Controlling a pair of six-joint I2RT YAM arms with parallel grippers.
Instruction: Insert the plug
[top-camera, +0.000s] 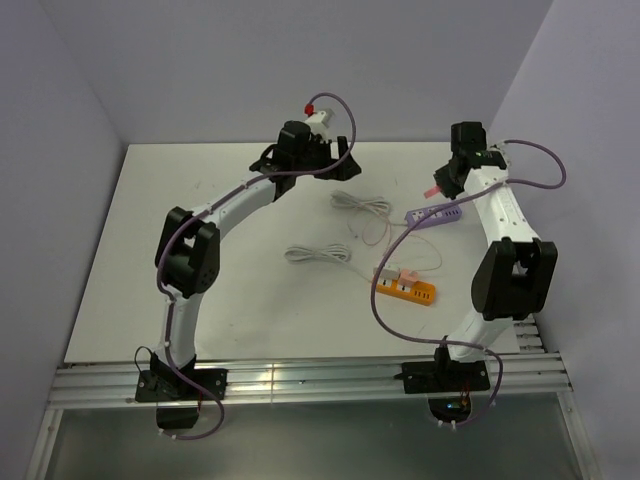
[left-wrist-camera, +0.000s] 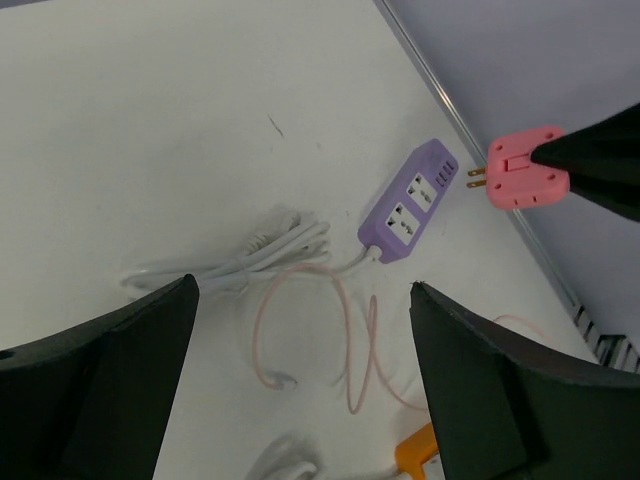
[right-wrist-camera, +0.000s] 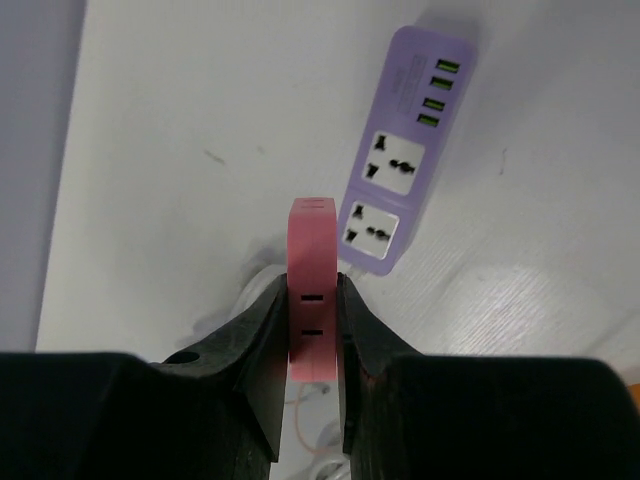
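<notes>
My right gripper (right-wrist-camera: 313, 300) is shut on a pink plug (right-wrist-camera: 312, 270) and holds it in the air just behind a purple power strip (right-wrist-camera: 400, 180) lying on the table. In the left wrist view the pink plug (left-wrist-camera: 525, 168) shows two metal prongs pointing toward the end of the purple strip (left-wrist-camera: 412, 202). In the top view the plug (top-camera: 431, 189) hangs beside the strip (top-camera: 437, 215). My left gripper (left-wrist-camera: 300, 390) is open and empty, high over the far middle of the table (top-camera: 200, 200). A thin pink cord (left-wrist-camera: 340, 330) loops on the table.
An orange power strip (top-camera: 405, 286) lies near the table's front right. Two bundled white cables (top-camera: 360, 205) (top-camera: 318, 254) lie in the middle. Walls close the table at left, back and right. A metal rail (top-camera: 300, 378) runs along the near edge.
</notes>
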